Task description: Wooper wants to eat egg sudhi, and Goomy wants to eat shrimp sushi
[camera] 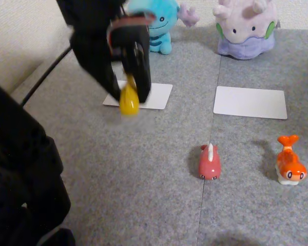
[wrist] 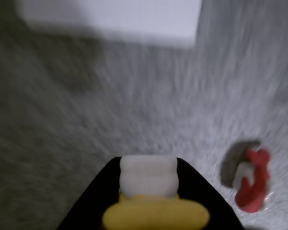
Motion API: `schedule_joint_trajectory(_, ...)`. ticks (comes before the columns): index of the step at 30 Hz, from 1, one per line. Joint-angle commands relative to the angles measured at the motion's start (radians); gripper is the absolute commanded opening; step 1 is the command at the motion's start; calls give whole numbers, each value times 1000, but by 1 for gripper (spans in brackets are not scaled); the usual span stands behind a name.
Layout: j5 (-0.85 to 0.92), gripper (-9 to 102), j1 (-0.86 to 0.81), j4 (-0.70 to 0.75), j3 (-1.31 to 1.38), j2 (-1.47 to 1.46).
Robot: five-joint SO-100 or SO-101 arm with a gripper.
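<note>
- I see my gripper (camera: 129,95) hanging over the left white card's (camera: 156,95) front edge, yellow egg sudhi (camera: 129,101) clamped in it; carpet just below looks bare.
- Wooper (camera: 161,23) sits right behind that card, blocking the far side.
- Goomy (camera: 245,28) stands behind the right white card (camera: 250,102), whose top is free.
- Pink toy (camera: 209,162) and shrimp sushi (camera: 289,165) stand well apart on the near right; there's an open lane between them.
- Arm base (camera: 20,179) and cable (camera: 43,77) fill the left side.
- Wrist view is blurred: grey carpet (wrist: 134,110) ahead looks open.
</note>
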State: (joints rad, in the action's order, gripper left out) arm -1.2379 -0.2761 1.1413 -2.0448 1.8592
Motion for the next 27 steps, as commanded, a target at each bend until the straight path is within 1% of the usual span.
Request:
schedule_joint_trajectory(1, -46, 0, 26, 38, 186, -135)
schedule_joint_trajectory(8, -67, 0, 32, 23, 451, -482)
schedule_joint_trajectory(16, -132, 0, 34, 35, 726, -749)
schedule_joint_trajectory(21, -141, 0, 74, 38, 792, -833)
schedule_joint_trajectory(27, -212, 0, 175, 23, 793, -861)
